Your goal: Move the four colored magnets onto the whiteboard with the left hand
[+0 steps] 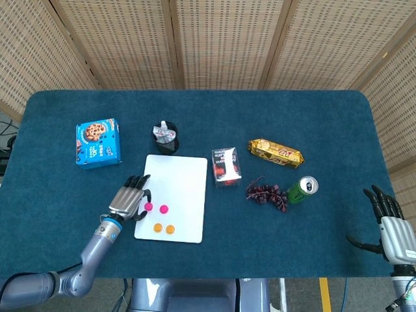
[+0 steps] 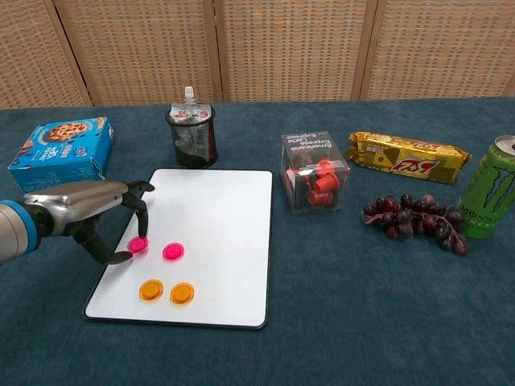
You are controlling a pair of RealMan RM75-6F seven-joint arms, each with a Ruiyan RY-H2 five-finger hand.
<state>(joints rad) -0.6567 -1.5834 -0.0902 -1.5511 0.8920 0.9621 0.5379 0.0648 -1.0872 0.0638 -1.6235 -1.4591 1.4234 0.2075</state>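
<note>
The whiteboard [image 1: 179, 179] [image 2: 217, 209] lies flat, left of the table's centre. On its lower left part lie one pink magnet [image 1: 164, 208] [image 2: 173, 252] and two orange magnets [image 1: 157, 227] [image 2: 150, 289]. My left hand [image 1: 130, 201] [image 2: 80, 213] reaches over the board's left edge. It pinches a second pink magnet [image 1: 148, 207] [image 2: 138, 244] between a fingertip and the thumb, low against the board's surface. My right hand [image 1: 390, 224] rests at the table's near right corner with its fingers spread and nothing in them; only the head view shows it.
A blue cookie box [image 1: 97, 143] lies left of the board and a black mesh cup [image 1: 165, 138] stands behind it. To the right are a clear box of red capsules [image 1: 226, 166], a gold biscuit pack [image 1: 276, 153], grapes [image 1: 265, 194] and a green can [image 1: 301, 189].
</note>
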